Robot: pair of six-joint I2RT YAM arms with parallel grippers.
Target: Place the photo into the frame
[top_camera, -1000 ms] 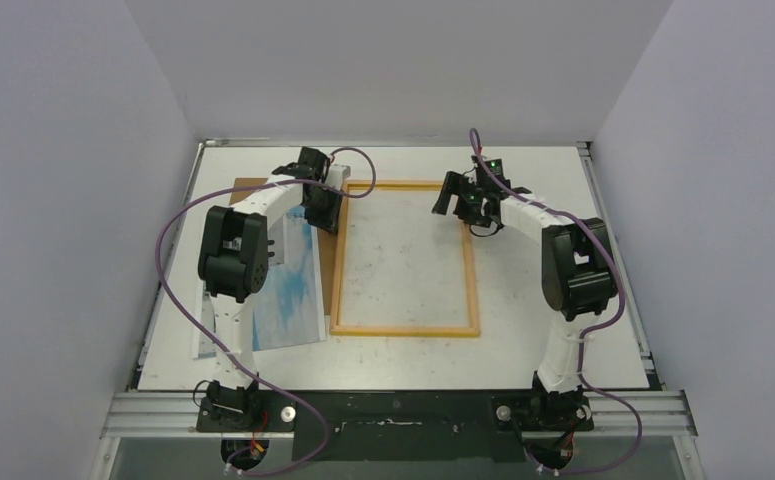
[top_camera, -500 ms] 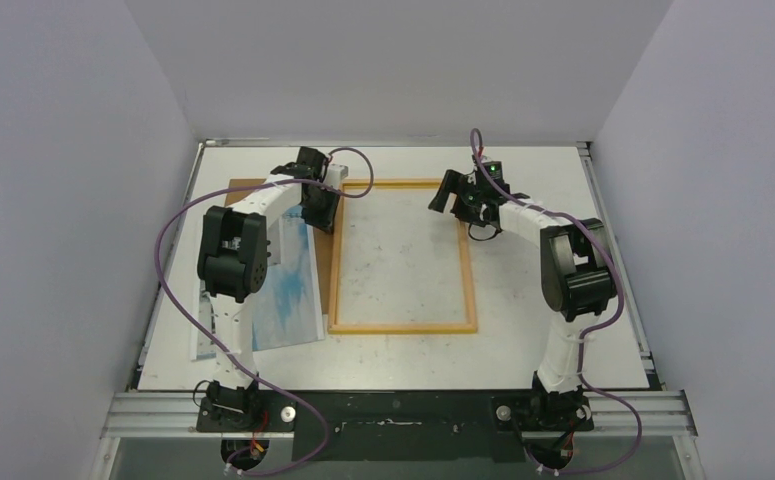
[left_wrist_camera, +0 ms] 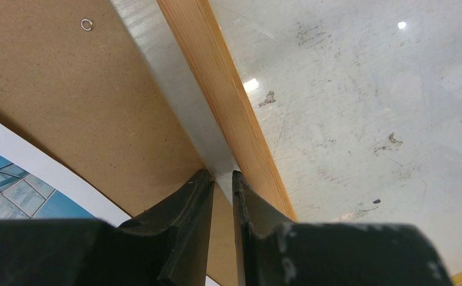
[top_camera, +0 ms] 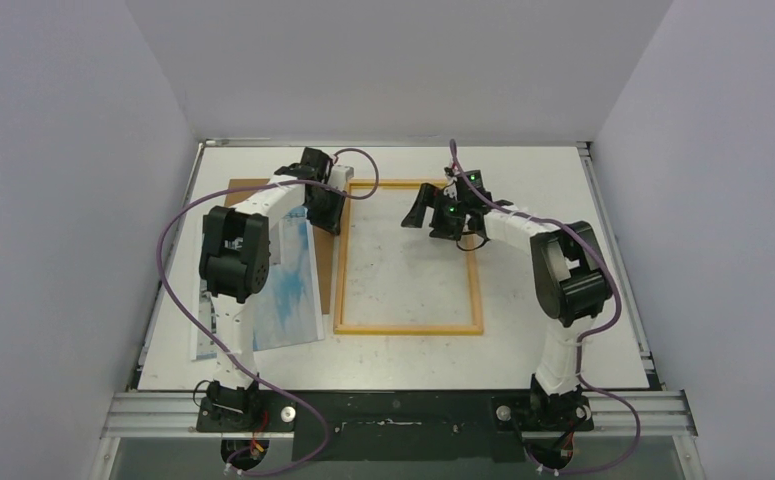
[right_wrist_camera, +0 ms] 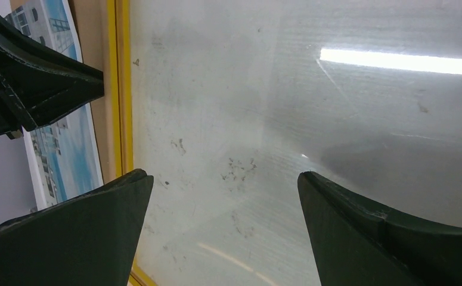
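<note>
From above, your left arm reached over the photo to the far left corner of the frame, and your right arm bent inward over its far half. The frame lay flat on the surface. The photo lay face up just left of it, partly over a brown backing panel. Your left wrist camera showed the left pincer nearly clenched, gripping nothing, beside the wooden rail. Your right wrist camera showed the right pincer released, spread wide above the frame's inside, with the yellow rail at left.
</note>
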